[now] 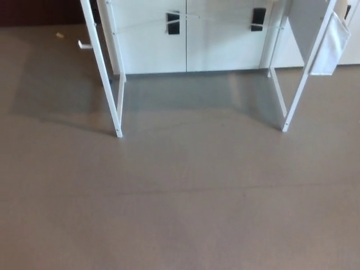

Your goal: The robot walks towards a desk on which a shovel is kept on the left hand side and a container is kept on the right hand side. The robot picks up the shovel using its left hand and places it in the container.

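Only the lower part of the desk shows in the head view: a white left front leg (104, 73) and a white right front leg (306, 73) standing on the grey-brown floor. The desk top is out of the picture, so neither the shovel nor the container is visible. Neither of my hands shows.
White cabinet doors (185, 39) with two black handles stand behind the desk legs. A white cloth or panel (332, 48) hangs by the right leg. A small white object (84, 44) lies on the floor at the upper left. The desk's shadow falls on the floor.
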`<state>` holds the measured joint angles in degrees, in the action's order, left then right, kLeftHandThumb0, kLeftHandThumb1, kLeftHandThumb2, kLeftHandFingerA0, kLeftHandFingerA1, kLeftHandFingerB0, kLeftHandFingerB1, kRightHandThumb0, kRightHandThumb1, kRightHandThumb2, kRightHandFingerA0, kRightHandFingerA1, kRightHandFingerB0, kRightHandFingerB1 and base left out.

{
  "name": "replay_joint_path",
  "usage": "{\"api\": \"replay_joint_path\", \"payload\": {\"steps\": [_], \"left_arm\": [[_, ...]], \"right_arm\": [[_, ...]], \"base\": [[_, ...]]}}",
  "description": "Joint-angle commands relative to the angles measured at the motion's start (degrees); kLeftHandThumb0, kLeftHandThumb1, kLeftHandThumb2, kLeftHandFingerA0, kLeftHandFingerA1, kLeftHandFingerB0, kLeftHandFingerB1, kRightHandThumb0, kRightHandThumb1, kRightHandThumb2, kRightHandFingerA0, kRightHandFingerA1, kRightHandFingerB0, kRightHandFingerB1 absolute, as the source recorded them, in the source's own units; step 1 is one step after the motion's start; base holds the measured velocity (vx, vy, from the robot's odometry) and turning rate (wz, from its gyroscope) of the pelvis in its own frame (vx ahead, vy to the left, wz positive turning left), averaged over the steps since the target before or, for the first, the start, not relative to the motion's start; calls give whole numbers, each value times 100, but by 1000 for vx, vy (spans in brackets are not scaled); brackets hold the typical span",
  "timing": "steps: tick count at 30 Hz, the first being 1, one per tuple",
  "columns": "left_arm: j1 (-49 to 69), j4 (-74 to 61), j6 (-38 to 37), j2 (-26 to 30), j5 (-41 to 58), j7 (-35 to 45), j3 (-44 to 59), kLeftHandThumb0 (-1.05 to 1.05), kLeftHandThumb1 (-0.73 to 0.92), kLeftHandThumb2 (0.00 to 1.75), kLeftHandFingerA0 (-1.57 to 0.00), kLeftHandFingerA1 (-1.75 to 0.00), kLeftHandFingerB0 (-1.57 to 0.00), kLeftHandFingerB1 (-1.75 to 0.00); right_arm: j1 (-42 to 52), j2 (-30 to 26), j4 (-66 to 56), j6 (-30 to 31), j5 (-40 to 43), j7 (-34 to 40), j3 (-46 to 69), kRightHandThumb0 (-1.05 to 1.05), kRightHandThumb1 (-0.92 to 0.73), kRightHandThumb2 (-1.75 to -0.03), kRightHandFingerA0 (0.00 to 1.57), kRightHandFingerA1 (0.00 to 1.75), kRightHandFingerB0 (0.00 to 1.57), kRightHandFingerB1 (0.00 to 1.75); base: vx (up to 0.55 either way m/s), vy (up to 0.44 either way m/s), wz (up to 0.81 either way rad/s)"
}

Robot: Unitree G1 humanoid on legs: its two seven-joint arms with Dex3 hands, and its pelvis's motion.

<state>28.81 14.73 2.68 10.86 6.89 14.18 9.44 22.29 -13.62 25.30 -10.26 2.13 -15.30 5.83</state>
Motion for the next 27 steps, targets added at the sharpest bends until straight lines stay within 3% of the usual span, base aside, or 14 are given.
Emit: {"api": "replay_joint_path", "payload": {"steps": [1,8,21,27], "left_arm": [[1,22,-343,65,-58,44,-1,-35,63,59,-49,-44,-39,-37],[16,7,-369,95,-82,59,-19,-35,64,59,-50,-44,-40,-38],[44,72,-528,139,-104,98,-33,-35,64,59,-50,-45,-39,-39],[103,59,-584,169,-162,86,-48,-36,64,59,-50,-45,-40,-39]], "right_arm": [[-56,-25,104,-118,-35,57,3,-23,-60,-56,64,63,42,51],[-54,2,98,-72,-16,98,-14,-21,-60,-56,64,64,41,50],[-39,7,27,-41,-56,116,-74,-21,-61,-56,64,63,41,50],[-10,22,28,-51,-93,139,-103,-21,-61,-56,64,63,41,50]], "base": [[266,-430,37],[170,-138,5],[231,135,-8],[124,-40,9]]}}
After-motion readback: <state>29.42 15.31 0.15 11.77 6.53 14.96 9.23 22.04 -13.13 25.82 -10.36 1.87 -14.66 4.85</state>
